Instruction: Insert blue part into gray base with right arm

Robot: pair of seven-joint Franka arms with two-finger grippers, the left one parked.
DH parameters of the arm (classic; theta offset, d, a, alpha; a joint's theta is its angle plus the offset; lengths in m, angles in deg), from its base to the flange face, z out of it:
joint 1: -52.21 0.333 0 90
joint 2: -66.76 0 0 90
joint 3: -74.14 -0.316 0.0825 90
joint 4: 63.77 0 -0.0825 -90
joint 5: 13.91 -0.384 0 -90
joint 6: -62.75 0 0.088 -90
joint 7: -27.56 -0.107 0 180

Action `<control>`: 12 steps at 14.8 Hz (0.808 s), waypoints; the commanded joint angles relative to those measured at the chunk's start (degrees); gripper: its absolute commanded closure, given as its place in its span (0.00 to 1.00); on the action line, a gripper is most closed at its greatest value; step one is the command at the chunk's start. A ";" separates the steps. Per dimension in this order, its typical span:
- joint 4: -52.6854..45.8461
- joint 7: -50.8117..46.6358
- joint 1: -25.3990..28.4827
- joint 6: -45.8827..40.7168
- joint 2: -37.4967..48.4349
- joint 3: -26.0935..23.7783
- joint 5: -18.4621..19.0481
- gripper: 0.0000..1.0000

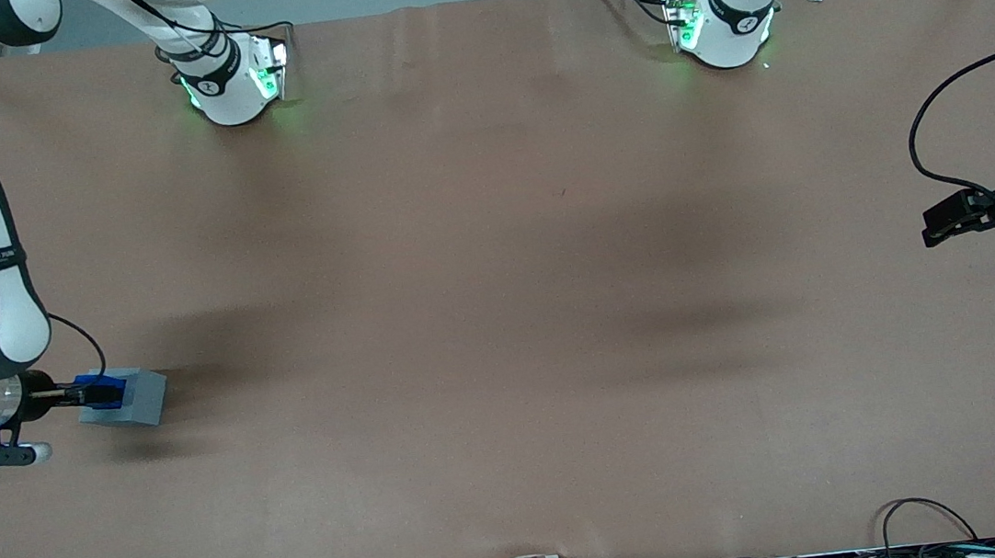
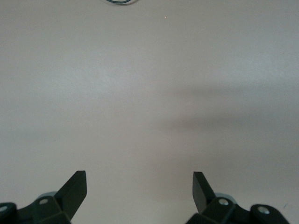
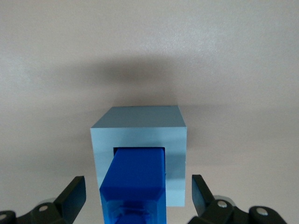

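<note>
Blue part [image 3: 135, 175] seated in base [image 3: 140, 123]; gripper [image 3: 138, 198] jaws wide, holding nothing. Rigid, light plastic: you'd grip its flat sides.

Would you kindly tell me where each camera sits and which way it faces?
Front view: high above the table, looking down; shows both arms, the gripper over the gray base.
Left wrist view: on the parked arm, facing bare tabletop; its own fingertips show.
Right wrist view: on the working arm, facing the blue part in the gray base; open fingers flank it.
Shared: front and right wrist views show both blocks.
</note>
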 commanded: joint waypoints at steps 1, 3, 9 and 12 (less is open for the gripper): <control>0.82 0.43 -0.53 -1.99 2.91 -0.62 -0.91 0.00; 0.82 0.51 -0.53 -3.40 4.67 -0.62 -0.91 0.00; 2.83 0.34 -0.18 -9.55 13.88 -0.71 -1.17 0.00; 7.57 -0.01 0.87 -9.99 22.06 -0.89 -1.26 0.00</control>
